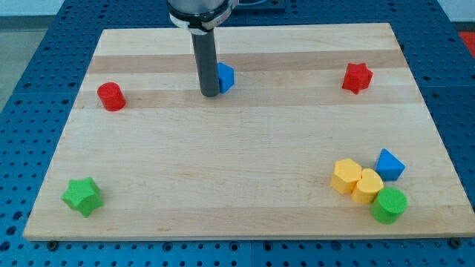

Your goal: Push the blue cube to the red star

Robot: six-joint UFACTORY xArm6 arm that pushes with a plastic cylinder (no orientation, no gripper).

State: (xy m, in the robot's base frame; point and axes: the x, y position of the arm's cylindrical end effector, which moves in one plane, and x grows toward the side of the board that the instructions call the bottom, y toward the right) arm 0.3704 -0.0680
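The blue cube (225,76) sits near the view's top, left of centre, partly hidden behind the rod. My tip (209,93) rests on the board right at the cube's left side, touching or nearly touching it. The red star (357,77) lies far to the view's right at about the same height on the board as the cube.
A red cylinder (111,96) sits at the left. A green star (82,196) lies at the bottom left. At the bottom right cluster a yellow hexagon (346,176), a yellow heart (367,185), a blue triangular block (390,165) and a green cylinder (389,205).
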